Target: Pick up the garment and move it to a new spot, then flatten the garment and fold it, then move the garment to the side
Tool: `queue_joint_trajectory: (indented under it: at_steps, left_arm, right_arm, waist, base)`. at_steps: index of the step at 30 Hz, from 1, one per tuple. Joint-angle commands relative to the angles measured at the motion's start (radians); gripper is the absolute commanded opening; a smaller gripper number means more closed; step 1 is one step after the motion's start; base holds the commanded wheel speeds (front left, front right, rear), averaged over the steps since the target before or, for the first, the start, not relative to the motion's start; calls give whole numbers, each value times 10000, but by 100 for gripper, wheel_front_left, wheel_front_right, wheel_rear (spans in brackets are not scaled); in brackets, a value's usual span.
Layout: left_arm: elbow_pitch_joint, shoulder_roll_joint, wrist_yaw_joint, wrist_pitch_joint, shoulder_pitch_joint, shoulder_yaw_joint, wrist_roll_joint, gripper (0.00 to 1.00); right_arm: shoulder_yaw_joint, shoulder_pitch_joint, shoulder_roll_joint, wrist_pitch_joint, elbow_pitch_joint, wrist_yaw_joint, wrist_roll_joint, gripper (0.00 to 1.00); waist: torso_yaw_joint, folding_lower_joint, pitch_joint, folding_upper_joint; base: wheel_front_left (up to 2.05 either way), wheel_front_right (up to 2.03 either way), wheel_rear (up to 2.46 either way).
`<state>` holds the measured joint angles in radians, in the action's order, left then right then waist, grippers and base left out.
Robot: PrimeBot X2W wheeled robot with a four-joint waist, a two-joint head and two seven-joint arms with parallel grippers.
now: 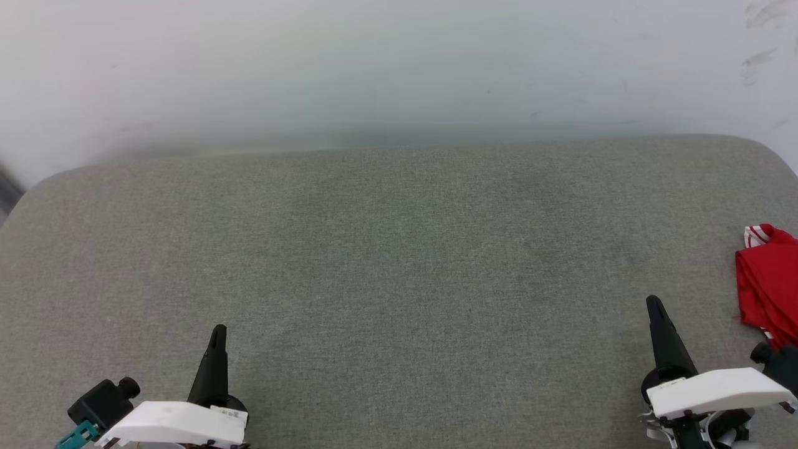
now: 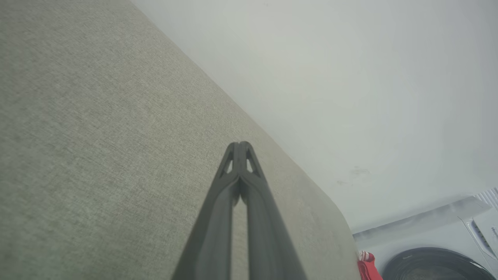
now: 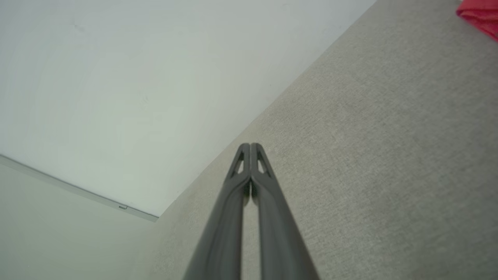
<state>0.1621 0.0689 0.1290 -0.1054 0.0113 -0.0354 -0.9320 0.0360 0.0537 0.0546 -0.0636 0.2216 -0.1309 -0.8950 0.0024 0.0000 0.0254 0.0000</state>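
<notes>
The garment [image 1: 768, 287] is a bunched red cloth with a bit of red-and-white striped trim, lying at the far right edge of the grey fabric surface [image 1: 399, 262] and cut off by the head view's border. A corner of the garment [image 3: 480, 14] appears top right in the right wrist view, and a sliver of the garment [image 2: 367, 266] bottom right in the left wrist view. My right gripper [image 1: 653, 304] is shut and empty, left of the garment and apart from it. Low at the left, my left gripper [image 1: 218, 330] is also shut with nothing in it.
A pale wall [image 1: 399, 62] rises behind the surface's far edge. The surface has rounded corners at the far left and far right. In the left wrist view a white appliance with a dark round door [image 2: 432, 264] stands beyond the surface's end.
</notes>
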Motion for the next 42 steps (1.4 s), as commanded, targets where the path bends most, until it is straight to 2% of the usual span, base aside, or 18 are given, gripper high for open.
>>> queue_joint_trajectory:
  at_steps: [1, 22, 42]
  left_arm:
    - [-69, 83, 11, 61, -273, -27, -274, 0]
    - [218, 84, 16, 676, -595, -170, -2548, 0]
    - [448, 62, 21, 1166, -849, -286, -4232, 0]
  right_arm:
    - [46, 278, 63, 58, -98, 1, -283, 0]
    - [261, 411, 63, 609, 5, 1, -2602, 0]
    - [427, 471, 53, 1022, 91, 1, -4344, 0]
  waist:
    - [0, 0, -3, 0]
    - [-6, 0, -60, 0]
    - [-12, 0, -111, 0]
  base:
    - [0, 0, 0]
    - [0, 0, 0]
    - [0, 0, 0]
